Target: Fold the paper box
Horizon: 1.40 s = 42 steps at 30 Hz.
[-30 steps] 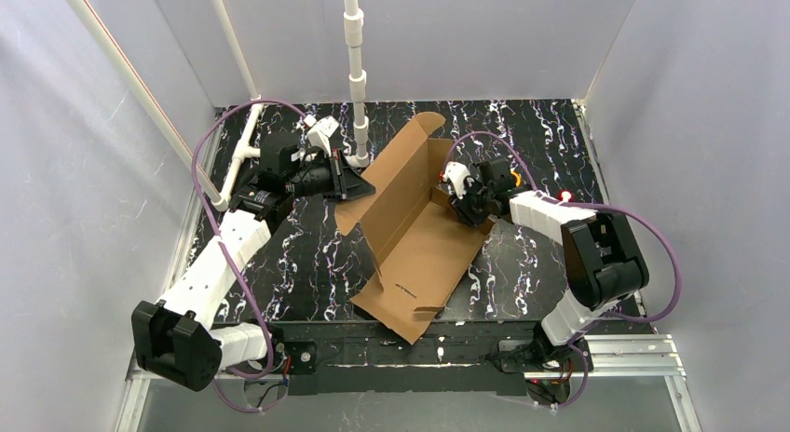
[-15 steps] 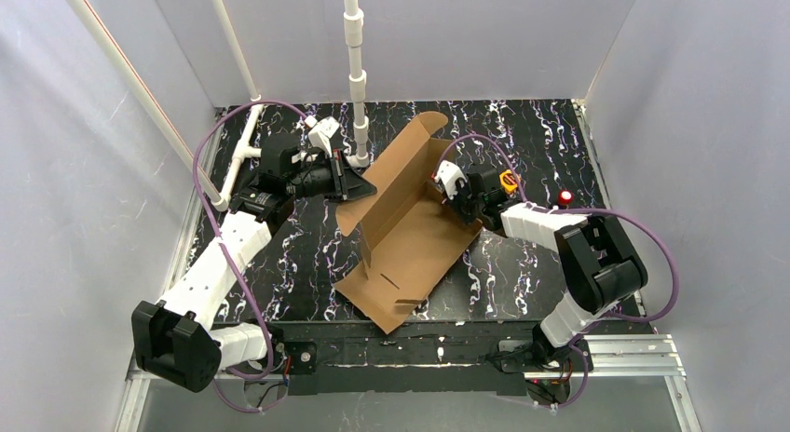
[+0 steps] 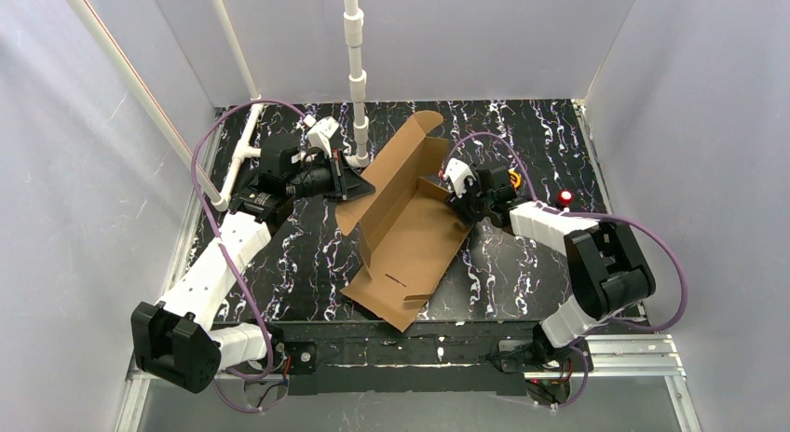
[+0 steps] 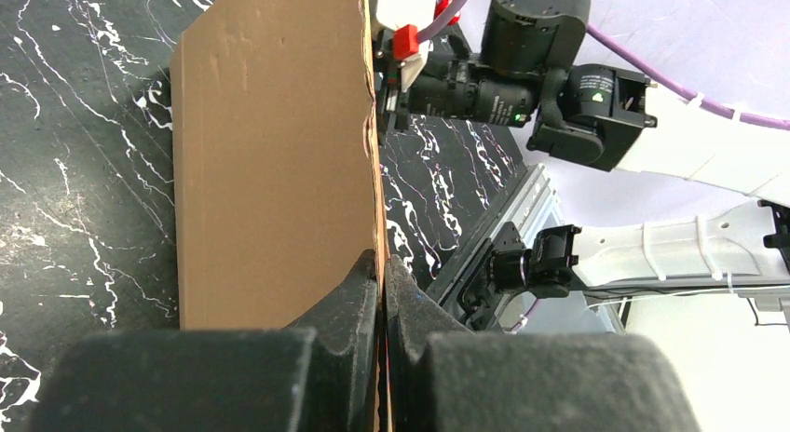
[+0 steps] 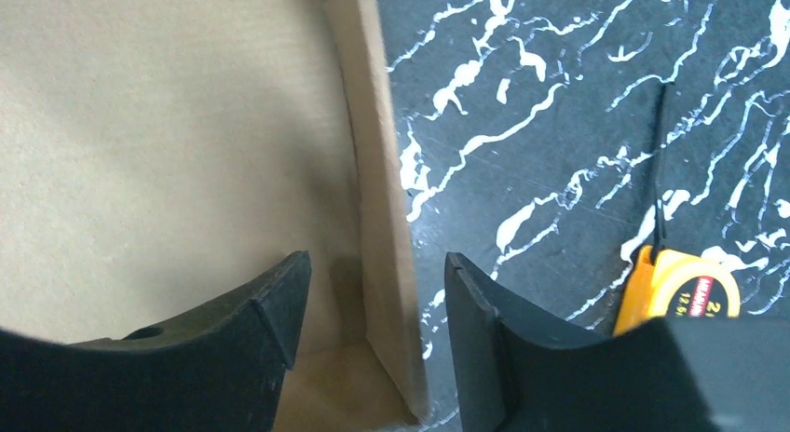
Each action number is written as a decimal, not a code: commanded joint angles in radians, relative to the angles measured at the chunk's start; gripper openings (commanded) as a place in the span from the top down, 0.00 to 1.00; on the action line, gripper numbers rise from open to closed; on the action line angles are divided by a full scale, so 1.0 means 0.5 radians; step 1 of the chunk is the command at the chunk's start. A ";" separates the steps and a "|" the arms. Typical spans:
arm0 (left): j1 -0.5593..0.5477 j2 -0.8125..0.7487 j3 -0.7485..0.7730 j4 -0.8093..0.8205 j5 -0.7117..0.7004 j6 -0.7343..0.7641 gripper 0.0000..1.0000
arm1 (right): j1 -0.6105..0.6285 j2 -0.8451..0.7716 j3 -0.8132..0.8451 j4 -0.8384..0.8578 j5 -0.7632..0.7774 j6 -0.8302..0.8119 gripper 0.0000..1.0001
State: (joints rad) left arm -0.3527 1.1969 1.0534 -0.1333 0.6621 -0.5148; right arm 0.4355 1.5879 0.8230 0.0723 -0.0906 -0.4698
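If the right gripper point(image 5: 374, 269) closes askew, the thin flap standing between its parted jaws (not clamped, I judge) could buckle instead of bending on its crease. A hard push could also pull the wall out of the left gripper point(image 4: 382, 269), which is pinched tight on the upright edge. The paper box point(image 3: 410, 232) lies half-formed in the middle of the table point(image 3: 307, 255) — plain brown corrugated board, matte, with slots and tabs, on a glossy black marbled top. An orange tape measure point(image 5: 680, 297) sits near.
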 commanded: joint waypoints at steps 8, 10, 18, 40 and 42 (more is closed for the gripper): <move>-0.003 -0.046 0.059 -0.048 -0.024 0.108 1.00 | -0.238 -0.189 0.204 -0.332 -0.723 -0.049 0.20; -0.003 -0.040 0.080 -0.068 -0.023 0.129 1.00 | -0.287 -0.212 0.236 -0.402 -0.919 -0.069 0.18; -0.003 0.053 0.222 -0.167 0.013 0.227 1.00 | -0.487 -0.223 0.195 -0.320 -1.353 0.067 0.14; -0.003 0.229 0.355 -0.239 0.030 0.268 1.00 | -0.317 -0.033 0.367 -0.401 -0.811 0.025 0.27; -0.003 0.217 0.348 -0.240 -0.004 0.251 1.00 | -0.383 -0.161 0.366 -0.460 -0.938 -0.012 0.25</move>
State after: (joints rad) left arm -0.3527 1.3075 1.1942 -0.2417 0.6716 -0.4038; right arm 0.2817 1.6035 0.9413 -0.0963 -0.4881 -0.4278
